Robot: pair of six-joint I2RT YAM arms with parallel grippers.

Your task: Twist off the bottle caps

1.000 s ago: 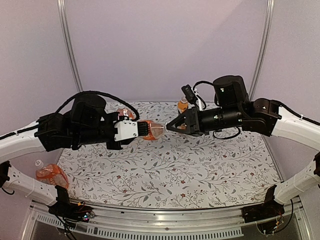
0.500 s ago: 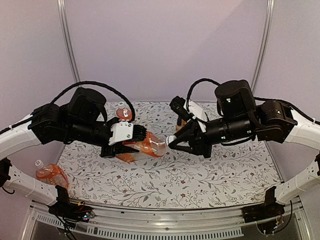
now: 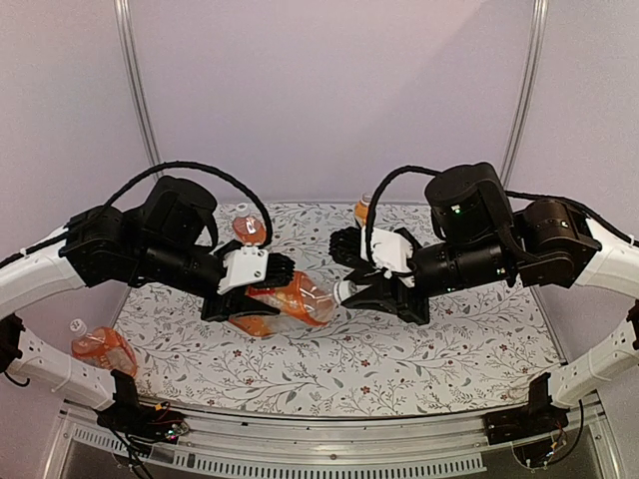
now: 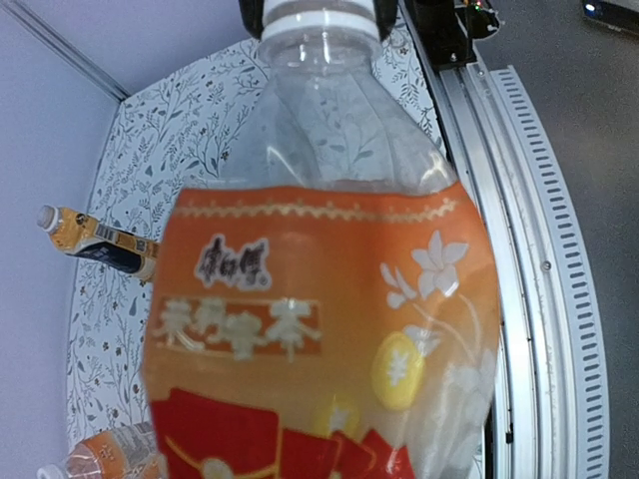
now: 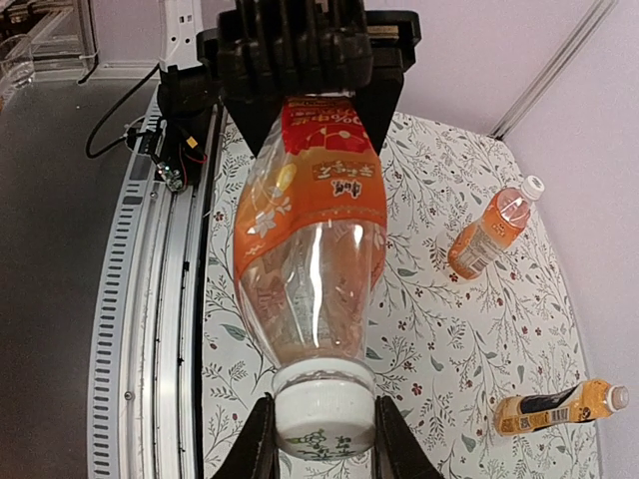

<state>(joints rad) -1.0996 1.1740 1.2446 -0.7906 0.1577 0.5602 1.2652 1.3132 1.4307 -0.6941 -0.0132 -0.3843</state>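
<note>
Within the last second the squat clear plastic bottle with orange label (image 3: pixel 290 301) has moved sideways above the table (image 3: pixel 399 349), tilted, and the right wrist has rotated. The left end effector (image 3: pixel 262 297) clamps the bottle's body. The right end effector (image 5: pixel 324 439) is closed tightly on the small white ribbed plastic cap (image 5: pixel 324 409). The cap appears seated on the neck, so unscrewing is probably under way.

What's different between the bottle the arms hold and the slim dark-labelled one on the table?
The held bottle is squat with an orange label; the slim bottle has a dark one. The held bottle is in the air, left gripper on its base, right gripper on its cap; the slim bottle lies untouched on the table. Both hold orange drink under white caps.
</note>
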